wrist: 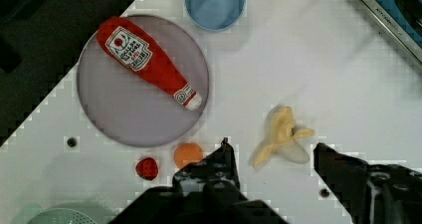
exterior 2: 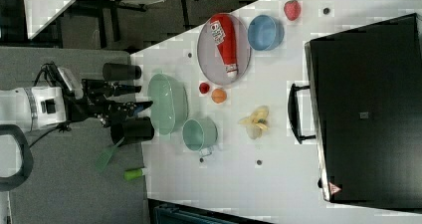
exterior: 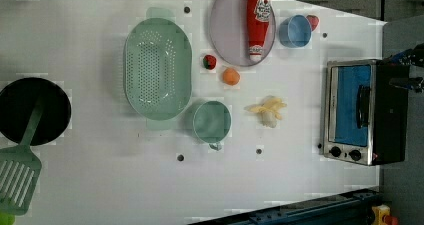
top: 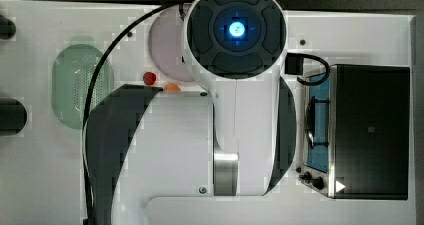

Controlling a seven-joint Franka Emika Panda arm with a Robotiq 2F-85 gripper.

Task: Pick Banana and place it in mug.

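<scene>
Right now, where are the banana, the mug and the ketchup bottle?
banana point(exterior: 268, 111), left view, pale body.
mug point(exterior: 212, 121), left view, inside of the bowl.
ketchup bottle point(exterior: 259, 16), left view, red body.

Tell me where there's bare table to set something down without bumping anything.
In the left view, the widest bare stretch lies below the teal-green round mug and pale yellow toy banana, toward the lower edge. It's crowded around the grey plate with the red ketchup bottle, orange ball and perforated green colander.

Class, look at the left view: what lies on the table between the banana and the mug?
Nothing: between the banana and the mug is bare white table.
</scene>
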